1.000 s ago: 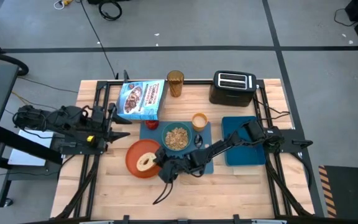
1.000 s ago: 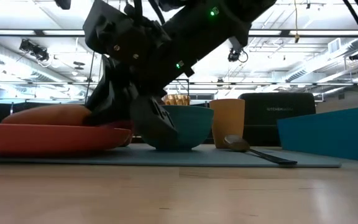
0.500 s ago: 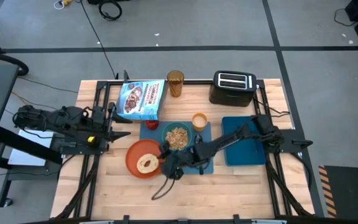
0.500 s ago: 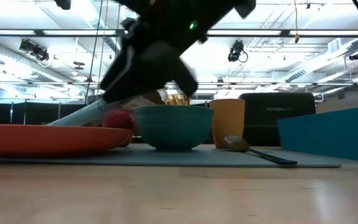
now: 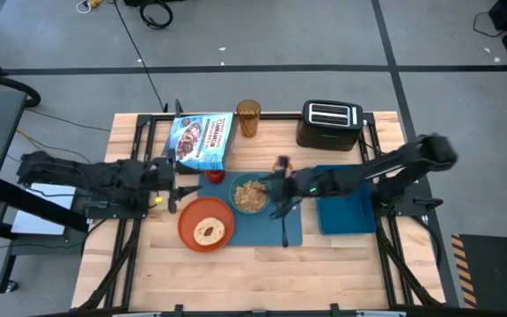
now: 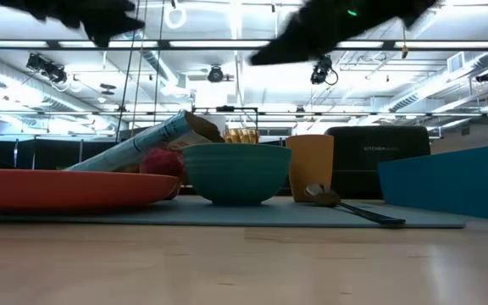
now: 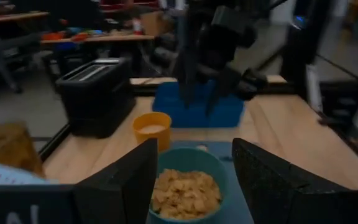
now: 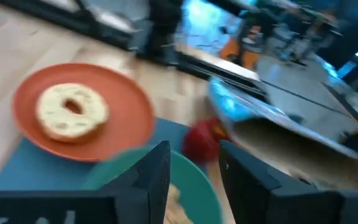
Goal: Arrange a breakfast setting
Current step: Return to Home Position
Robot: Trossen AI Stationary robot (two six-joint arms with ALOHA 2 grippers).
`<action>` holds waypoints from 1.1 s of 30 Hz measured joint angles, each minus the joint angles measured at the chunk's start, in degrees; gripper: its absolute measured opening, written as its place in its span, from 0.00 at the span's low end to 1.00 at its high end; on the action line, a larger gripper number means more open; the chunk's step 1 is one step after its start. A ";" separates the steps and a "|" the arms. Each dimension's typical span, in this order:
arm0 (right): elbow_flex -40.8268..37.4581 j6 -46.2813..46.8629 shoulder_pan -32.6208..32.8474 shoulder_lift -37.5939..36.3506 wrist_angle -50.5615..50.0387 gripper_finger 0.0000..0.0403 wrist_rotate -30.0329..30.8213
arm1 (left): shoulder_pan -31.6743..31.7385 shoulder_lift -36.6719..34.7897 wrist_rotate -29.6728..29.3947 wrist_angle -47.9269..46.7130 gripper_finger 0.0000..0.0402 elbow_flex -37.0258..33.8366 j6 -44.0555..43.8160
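Note:
The blue placemat (image 5: 267, 224) lies on the table. On it rest the orange plate (image 5: 205, 224) with round toast (image 5: 207, 232), the teal bowl (image 5: 251, 195) of cereal and the metal spoon (image 5: 284, 231). The orange cup (image 7: 152, 128) stands behind the bowl. The red apple (image 5: 214, 176) lies by the tilted blue cereal box (image 5: 201, 141). My right gripper (image 5: 277, 189) is open and empty, raised above the bowl and cup. My left gripper (image 5: 176, 185) is open and empty, left of the apple, facing the bowl (image 7: 182, 186).
A black toaster (image 5: 328, 123) and an amber glass (image 5: 248, 117) stand at the far edge. A blue bin (image 5: 341, 201) sits right of the placemat. Bare wood lies along the near edge.
My right gripper has risen from beside the plate's near right rim and gone up and toward the far right, now over the bowl and cup. My left gripper has moved toward the table's right, nearer the apple. The plate stays put, and the toast, before tilted up at my right gripper's fingers, now lies flat on it.

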 joint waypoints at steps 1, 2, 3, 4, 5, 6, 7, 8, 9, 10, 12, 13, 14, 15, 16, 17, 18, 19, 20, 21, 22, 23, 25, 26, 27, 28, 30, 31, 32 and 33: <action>-3.39 1.20 -0.58 -2.91 1.58 0.35 0.25 | 1.12 0.24 0.01 2.25 0.54 -1.51 -0.74; -6.11 2.65 -1.06 -5.84 2.65 0.35 0.95 | 2.27 0.29 0.22 4.56 0.54 -3.05 -1.47; -8.74 4.43 -1.47 -9.36 2.84 0.35 1.72 | 3.46 0.16 0.57 6.46 0.54 -4.66 -2.08; -10.90 6.06 -1.79 -12.63 2.97 0.34 2.67 | 4.61 0.16 0.90 7.99 0.54 -5.97 -3.00; -12.89 7.63 -1.92 -15.90 3.01 0.34 3.60 | 5.68 0.22 0.98 8.93 0.54 -7.01 -3.39; -14.84 8.98 -1.94 -19.28 2.88 0.33 4.55 | 6.67 0.23 1.03 8.72 0.54 -7.65 -3.61; -16.49 10.06 -1.95 -22.48 2.64 0.33 5.09 | 7.52 0.06 1.03 8.03 0.54 -7.91 -3.60; -18.04 11.05 -1.85 -25.68 2.51 0.33 5.26 | 8.25 -0.45 1.04 7.14 0.54 -7.92 -2.92; -19.46 11.88 -1.69 -28.83 1.84 0.33 5.28 | 8.85 -1.38 1.03 6.17 0.54 -7.81 -1.88; -20.79 13.06 -1.58 -32.25 0.72 0.33 5.28 | 9.40 -2.26 1.12 5.39 0.54 -7.39 -0.64; -23.28 15.48 -1.44 -38.85 -3.02 0.33 5.00 | 10.52 -4.60 2.60 4.50 0.54 -6.50 1.74; -24.29 16.54 -1.46 -42.12 -5.22 0.33 4.54 | 11.05 -5.94 3.74 4.42 0.54 -6.22 2.54; -25.33 17.77 -1.46 -45.33 -7.07 0.33 4.34 | 11.58 -7.40 4.76 4.54 0.54 -6.09 3.05; -26.48 19.02 -1.48 -48.50 -8.42 0.33 4.36 | 12.01 -8.62 5.58 4.08 0.54 -6.08 3.12; -27.63 20.29 -1.48 -51.57 -9.34 0.32 4.34 | 12.36 -9.86 6.08 3.16 0.54 -6.08 3.06; -28.94 21.19 -1.47 -54.27 -9.72 0.32 4.30 | 12.57 -11.07 6.29 1.78 0.54 -6.08 2.91; -30.54 21.57 -1.46 -56.94 -9.76 0.32 3.90 | 12.69 -12.15 6.38 -0.12 0.54 -6.08 2.55; -32.22 21.60 -1.47 -59.46 -9.85 0.31 2.58 | 12.68 -12.96 6.37 -1.91 0.54 -6.08 1.84; -33.69 21.66 -1.83 -61.69 -9.87 0.31 0.28 | 12.68 -13.82 6.41 -3.37 0.54 -6.08 1.52; -34.79 21.86 -2.64 -63.61 -9.86 0.30 -2.25 | 12.68 -14.47 6.56 -4.49 0.54 -6.13 1.22; -35.55 22.65 -4.08 -65.29 -10.27 0.28 -5.12 | 12.68 -14.94 7.14 -4.11 0.54 -6.47 0.80; -35.85 23.83 -5.89 -66.79 -11.72 0.26 -7.62 | 12.68 -15.35 8.10 -2.49 0.54 -7.14 0.72; -35.91 25.10 -9.84 -68.88 -14.81 0.21 -11.32 | 12.68 -15.77 10.72 1.23 0.54 -9.27 0.62; -35.91 24.87 -11.58 -69.65 -15.43 0.18 -12.55 | 12.68 -15.73 11.89 3.22 0.54 -10.59 0.52; -35.91 24.24 -13.09 -70.49 -15.85 0.15 -13.39 | 12.70 -15.71 12.52 4.87 0.54 -11.80 0.31; -35.91 23.73 -14.41 -71.41 -16.13 0.12 -14.44 | 12.73 -15.71 12.68 6.24 0.53 -12.94 0.16; -35.91 23.69 -15.96 -73.67 -16.36 0.05 -17.35 | 12.74 -15.73 12.61 9.00 0.53 -15.19 0.00; -35.92 23.72 -16.17 -75.04 -16.78 0.03 -18.98 | 12.74 -15.71 12.65 10.43 0.53 -16.21 -0.26; -36.34 23.85 -16.03 -76.41 -16.50 0.02 -20.45 | 12.74 -15.73 12.66 11.49 0.53 -17.04 -0.85; -37.00 24.39 -15.75 -77.89 -16.42 0.02 -20.97 | 12.74 -15.73 12.71 12.23 0.53 -17.63 -1.19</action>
